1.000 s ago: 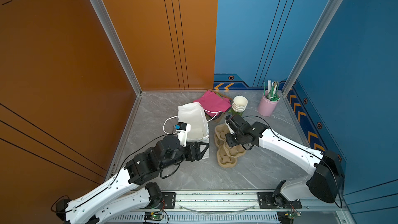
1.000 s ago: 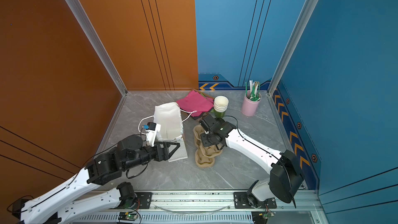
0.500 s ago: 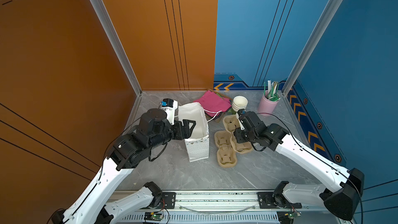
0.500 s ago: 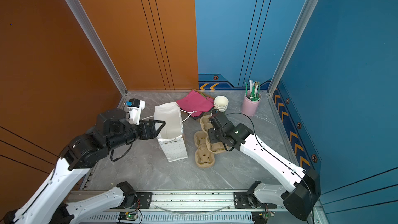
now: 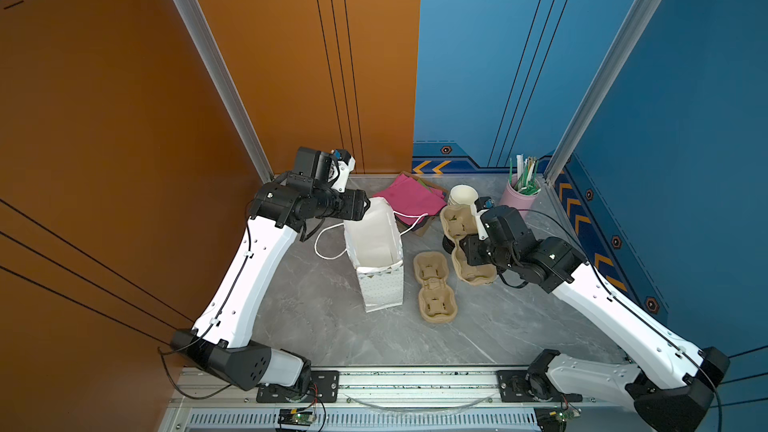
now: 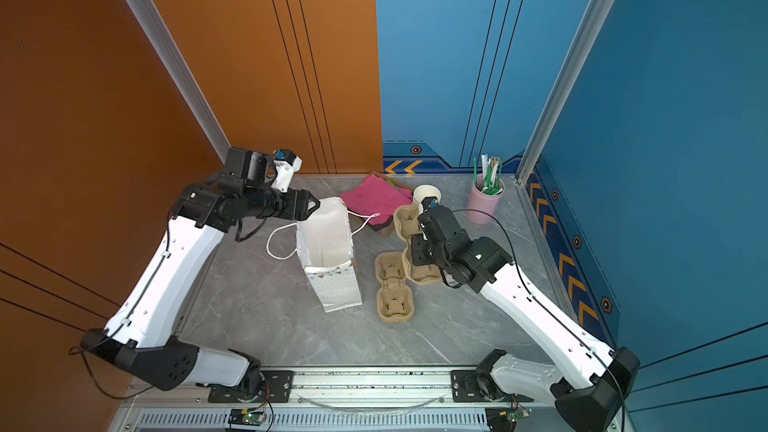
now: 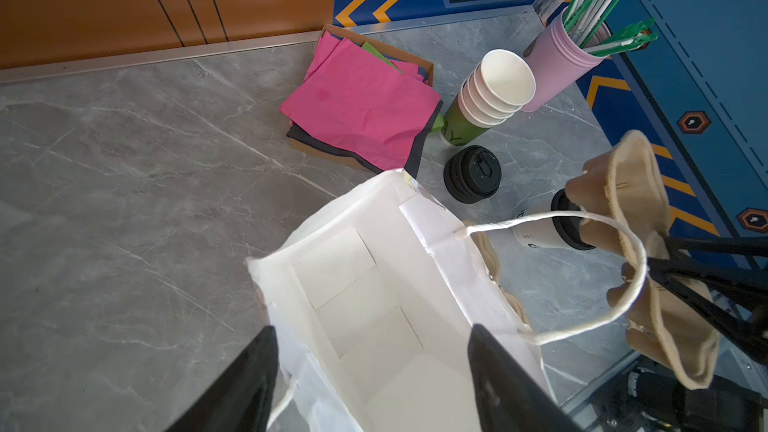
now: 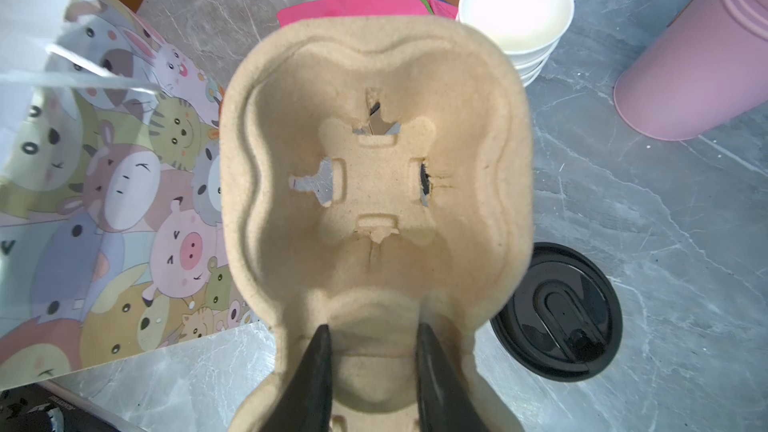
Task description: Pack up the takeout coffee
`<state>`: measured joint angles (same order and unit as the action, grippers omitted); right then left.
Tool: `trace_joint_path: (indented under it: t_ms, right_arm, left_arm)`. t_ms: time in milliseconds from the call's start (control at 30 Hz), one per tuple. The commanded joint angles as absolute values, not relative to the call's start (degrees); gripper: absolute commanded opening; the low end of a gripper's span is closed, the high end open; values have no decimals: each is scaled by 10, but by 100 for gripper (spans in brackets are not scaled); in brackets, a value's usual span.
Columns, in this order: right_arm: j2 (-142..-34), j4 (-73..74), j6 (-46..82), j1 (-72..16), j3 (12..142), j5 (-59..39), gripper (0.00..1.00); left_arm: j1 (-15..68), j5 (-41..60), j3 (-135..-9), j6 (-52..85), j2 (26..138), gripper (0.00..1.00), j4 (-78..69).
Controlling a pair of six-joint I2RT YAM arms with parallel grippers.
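"Coffee cup [image 7: 536,236], white with a black lid: where is it?"

"On the desk [image 7: 124,160], outside the paper bag [image 7: 353,284] and near its side. The left wrist view shows it half hidden behind the raised cup carrier [image 7: 623,189]. In both top views I cannot pick it out under the right arm. It stands upright."

"What sits nearest?"

"A stack of lids [image 7: 471,174], then a stack of cups [image 7: 498,85] with a green one lowest, and pink napkins [image 7: 361,105] beyond."

"The right claw [image 8: 374,326]?"

"Clamped on the carrier's middle ridge, holding it off the desk. A spare carrier [image 5: 434,284] lies flat between that one and the bag."

"And the bag?"

"Standing upright, mouth open, cartoon animals printed on its side."

"The left claw [image 7: 372,328]?"

"Fingers wide apart at the back end of the bag's mouth. Whether they touch the paper, I cannot tell."
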<state>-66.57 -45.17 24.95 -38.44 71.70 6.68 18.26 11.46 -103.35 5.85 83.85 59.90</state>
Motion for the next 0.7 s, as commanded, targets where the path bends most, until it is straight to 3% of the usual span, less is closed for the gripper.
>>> trace_joint_path:
  t_ms: [0, 267, 667]
  right_arm:
    - [-651, -471, 252, -383, 744, 54, 26]
    - [-647, -471, 257, -383, 761, 35, 26]
    - [-658, -470, 256, -384, 767, 26, 26]
  left_arm:
    - [171, 163, -1069, -40, 883, 71, 653]
    - [163, 118, -1131, -110, 976, 66, 686]
    - [167, 124, -1185, -126, 1007, 64, 686]
